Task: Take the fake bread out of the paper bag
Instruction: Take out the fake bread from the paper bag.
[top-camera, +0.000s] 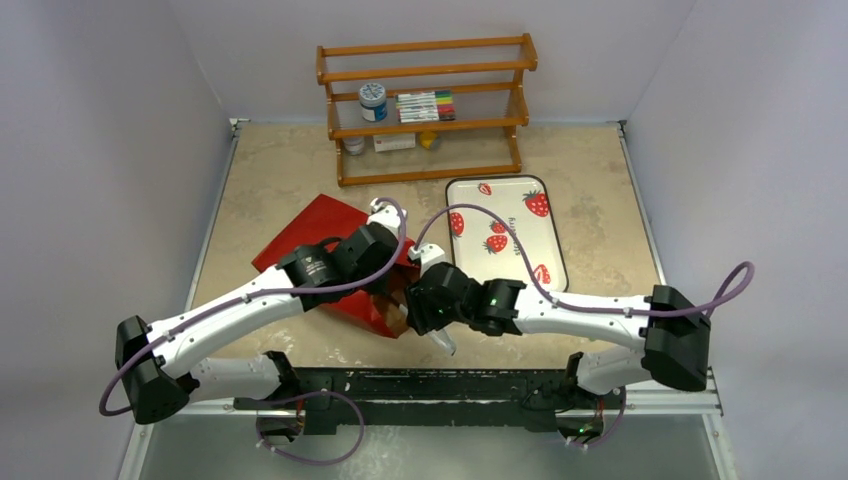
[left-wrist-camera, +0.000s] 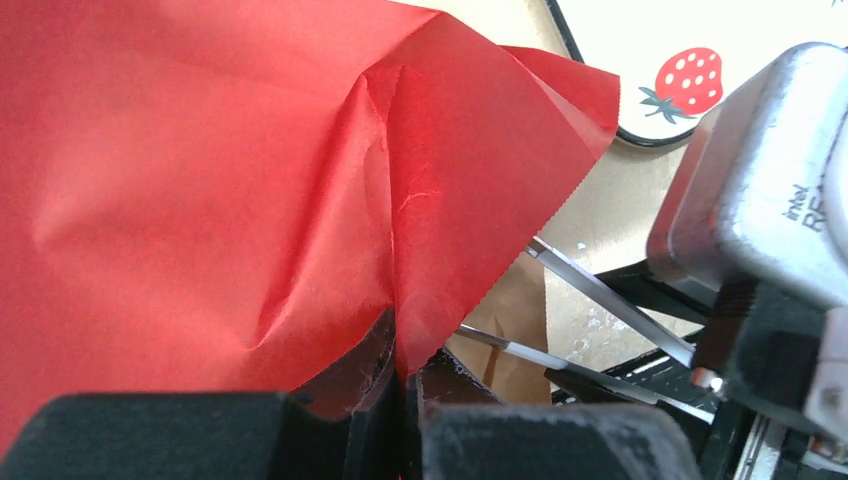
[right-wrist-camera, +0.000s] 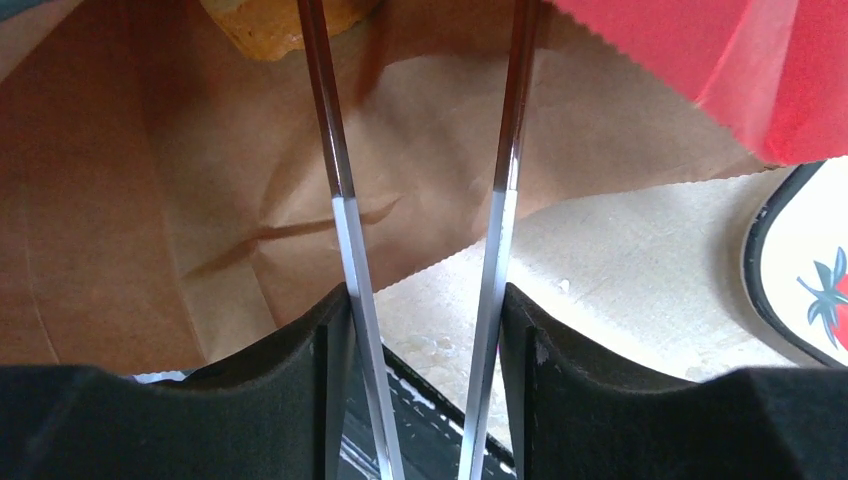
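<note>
The red paper bag (top-camera: 315, 222) lies on its side left of centre, its mouth toward the arms. My left gripper (top-camera: 395, 272) is shut on the upper edge of the bag (left-wrist-camera: 200, 170), with the red paper pinched between its pads (left-wrist-camera: 405, 365). My right gripper (top-camera: 422, 300), part open, holds a pair of metal tongs (right-wrist-camera: 345, 220); each tong arm lies against one finger. The tongs (left-wrist-camera: 600, 295) reach into the bag's brown inside (right-wrist-camera: 150, 200). A golden-brown piece of the fake bread (right-wrist-camera: 275, 25) shows deep in the bag, just left of the tong arms. The tong tips are cut off at the top of the view.
A strawberry-print tray (top-camera: 530, 250) lies right of the bag, close to its mouth. A wooden rack (top-camera: 425, 110) with a jar and markers stands at the back. The black mounting rail (top-camera: 450, 385) runs along the near edge.
</note>
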